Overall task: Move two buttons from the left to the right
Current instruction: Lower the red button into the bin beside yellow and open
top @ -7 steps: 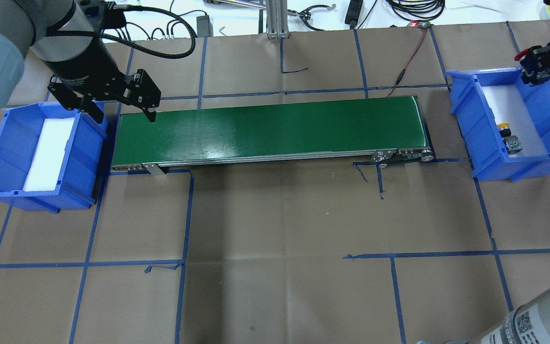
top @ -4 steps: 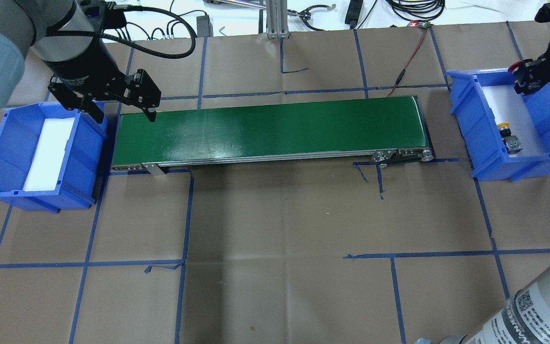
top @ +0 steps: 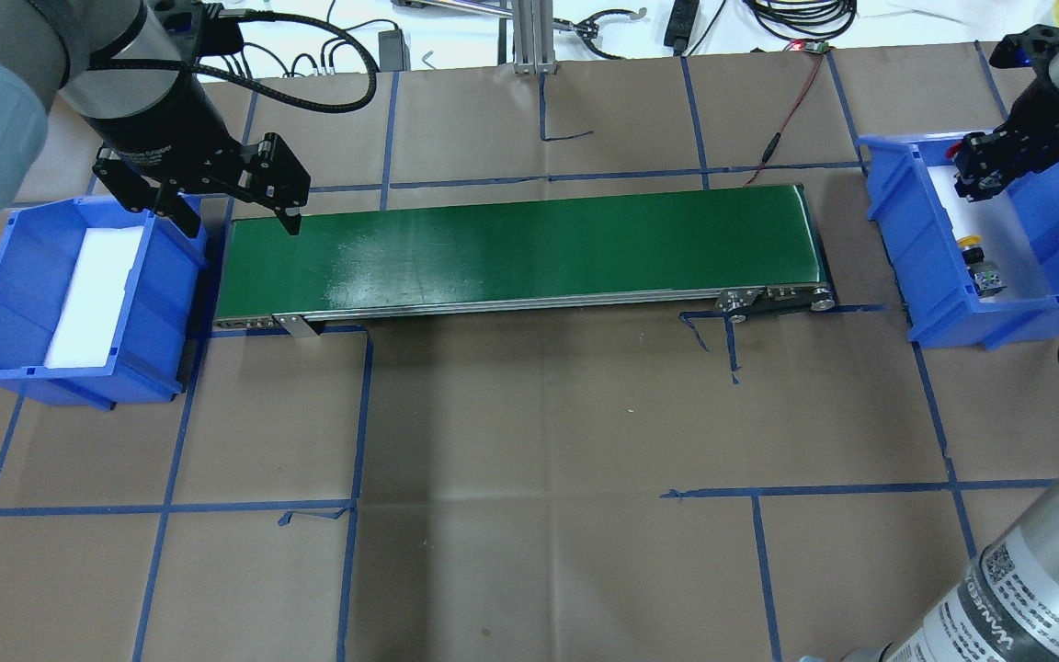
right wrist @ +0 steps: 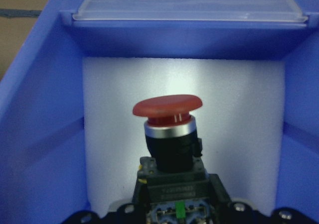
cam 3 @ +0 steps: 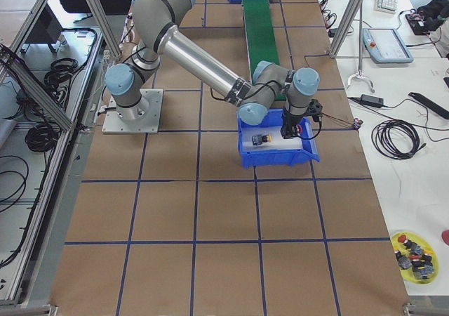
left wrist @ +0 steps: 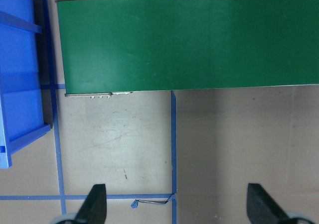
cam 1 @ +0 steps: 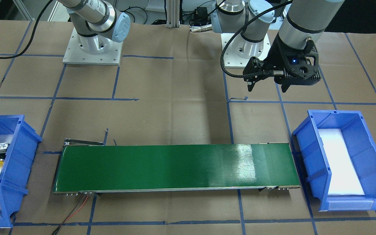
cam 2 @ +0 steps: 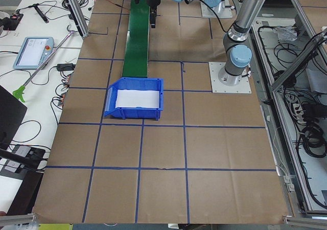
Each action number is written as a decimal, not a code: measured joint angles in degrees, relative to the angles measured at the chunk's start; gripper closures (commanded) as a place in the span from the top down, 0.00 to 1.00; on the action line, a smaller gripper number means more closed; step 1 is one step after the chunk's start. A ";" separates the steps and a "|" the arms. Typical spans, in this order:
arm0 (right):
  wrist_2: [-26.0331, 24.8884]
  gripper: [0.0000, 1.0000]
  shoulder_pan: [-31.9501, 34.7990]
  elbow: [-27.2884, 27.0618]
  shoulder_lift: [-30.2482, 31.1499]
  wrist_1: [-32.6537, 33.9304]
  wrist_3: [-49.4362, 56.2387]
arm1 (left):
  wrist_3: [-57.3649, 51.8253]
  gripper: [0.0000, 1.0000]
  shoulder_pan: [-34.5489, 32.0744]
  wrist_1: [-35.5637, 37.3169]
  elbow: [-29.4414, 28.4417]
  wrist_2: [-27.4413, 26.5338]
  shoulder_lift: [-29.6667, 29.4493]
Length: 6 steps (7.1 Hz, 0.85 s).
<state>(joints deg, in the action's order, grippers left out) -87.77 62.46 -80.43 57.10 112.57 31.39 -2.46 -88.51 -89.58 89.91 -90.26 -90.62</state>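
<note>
Left gripper (top: 240,219) hangs upper left in the overhead view, jaws wide apart; right gripper (top: 976,176), upper right, is clamped on the red button (right wrist: 167,107).

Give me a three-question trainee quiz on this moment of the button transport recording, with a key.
1. True or false: the yellow button lies inside the right bin.
2. What is between the fingers of the right gripper? A: nothing. B: the red button. C: the yellow button.
3. Fill the gap: the fingers of the left gripper stand ____, with nothing between them.
Key: 1 true; 2 B; 3 open.
</note>
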 measured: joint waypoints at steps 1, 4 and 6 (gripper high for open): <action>-0.14 0.03 0.05 -0.35 -0.78 0.41 -0.02 | 0.00 1.00 0.00 -0.02 0.00 0.00 -0.02; -0.50 0.69 0.04 -1.37 -2.19 1.68 0.04 | 0.00 1.00 0.00 0.02 -0.02 0.00 -0.01; -0.08 1.00 0.03 -1.58 -2.31 3.57 0.04 | 0.00 1.00 0.00 0.02 -0.02 0.00 -0.03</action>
<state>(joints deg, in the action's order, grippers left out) -87.85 62.49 -82.01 54.78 116.15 31.43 -2.46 -88.50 -89.56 89.89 -90.27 -90.65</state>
